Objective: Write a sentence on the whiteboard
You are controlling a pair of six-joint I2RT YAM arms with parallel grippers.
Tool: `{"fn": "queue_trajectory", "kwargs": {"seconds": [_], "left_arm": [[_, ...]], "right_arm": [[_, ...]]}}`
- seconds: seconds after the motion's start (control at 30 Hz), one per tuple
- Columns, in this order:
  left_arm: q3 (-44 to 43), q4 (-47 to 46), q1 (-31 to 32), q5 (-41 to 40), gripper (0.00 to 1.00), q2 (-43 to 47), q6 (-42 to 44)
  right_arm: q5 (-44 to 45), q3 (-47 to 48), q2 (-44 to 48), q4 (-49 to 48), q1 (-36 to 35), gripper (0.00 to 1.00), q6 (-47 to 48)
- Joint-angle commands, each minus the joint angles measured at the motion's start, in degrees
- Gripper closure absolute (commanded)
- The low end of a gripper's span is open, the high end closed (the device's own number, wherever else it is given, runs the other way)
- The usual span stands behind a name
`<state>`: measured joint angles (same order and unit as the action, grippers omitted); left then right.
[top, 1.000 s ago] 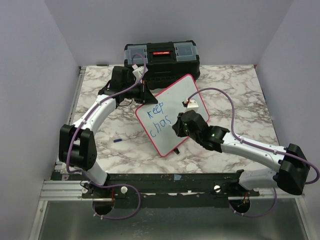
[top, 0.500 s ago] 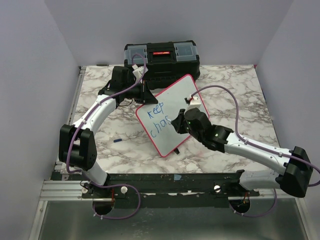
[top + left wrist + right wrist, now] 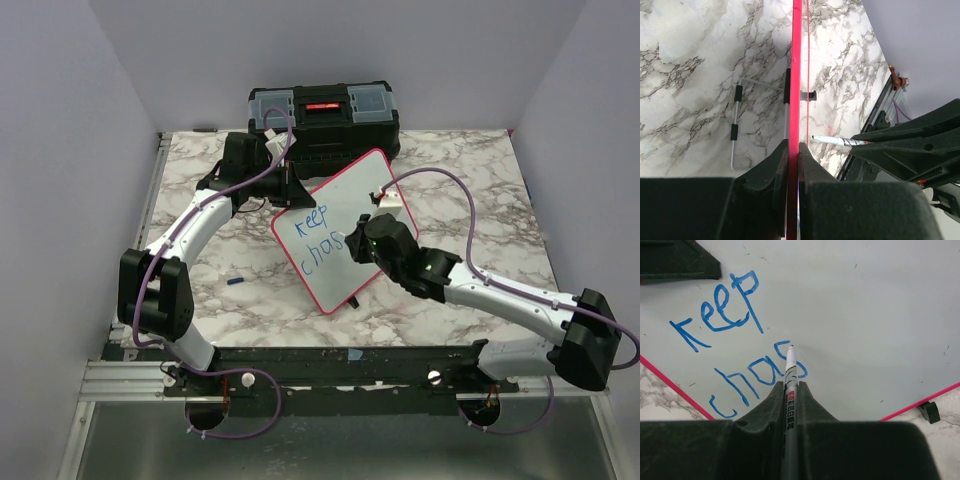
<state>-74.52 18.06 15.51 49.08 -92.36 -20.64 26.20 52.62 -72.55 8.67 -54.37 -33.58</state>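
Note:
The whiteboard [image 3: 362, 188], white with a thin red rim, stands tilted on the marble table. My left gripper [image 3: 289, 190] is shut on its left rim, which shows edge-on as a red line [image 3: 796, 75] between the jaws [image 3: 793, 147]. Blue writing [image 3: 312, 238] reads "keep" [image 3: 722, 315] above "chas" [image 3: 747, 380]. My right gripper [image 3: 790, 386] is shut on a grey marker [image 3: 790, 372], whose tip rests at the top of the "s". In the top view the right gripper [image 3: 357, 240] hovers over the board's middle.
A black toolbox [image 3: 323, 118] with clear lid compartments stands at the back, just behind the board. A small blue cap [image 3: 236, 281] lies on the marble table [image 3: 480, 180] to the left. A wire stand [image 3: 735, 125] lies behind the board. Purple walls close in three sides.
My right gripper and the marker have shifted slightly up over the board, and the forearm has swung a little. The left arm and the board have not moved.

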Motion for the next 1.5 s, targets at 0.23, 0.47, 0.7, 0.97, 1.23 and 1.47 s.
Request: {"fn": "queue_trajectory", "kwargs": {"seconds": [0.23,0.47,0.7,0.97,1.23,1.47], "left_arm": [[-0.45,-2.46,0.49,1.90,1.00,2.18,0.08],[-0.36,-2.45,0.49,1.90,1.00,2.22,0.08],[-0.36,-2.66,0.58,1.98,1.00,2.18,-0.01],[-0.37,-2.61,0.65,1.93,1.00,2.28,-0.01],[-0.36,-2.67,0.66,1.91,1.00,2.34,-0.01],[-0.36,-2.68,0.66,1.94,1.00,2.40,-0.01]], "right_arm": [[2.35,2.32,-3.29,-0.62,-0.04,0.99,0.87],[3.13,1.63,-3.60,-0.85,-0.04,0.99,0.85],[5.29,3.06,-4.14,-0.10,-0.04,0.99,1.29],[5.44,3.13,-4.95,0.32,-0.05,0.99,0.99],[2.92,0.06,-2.59,0.84,-0.04,0.99,-0.31],[0.72,-2.30,-0.58,1.09,-0.05,0.99,-1.15]]}}
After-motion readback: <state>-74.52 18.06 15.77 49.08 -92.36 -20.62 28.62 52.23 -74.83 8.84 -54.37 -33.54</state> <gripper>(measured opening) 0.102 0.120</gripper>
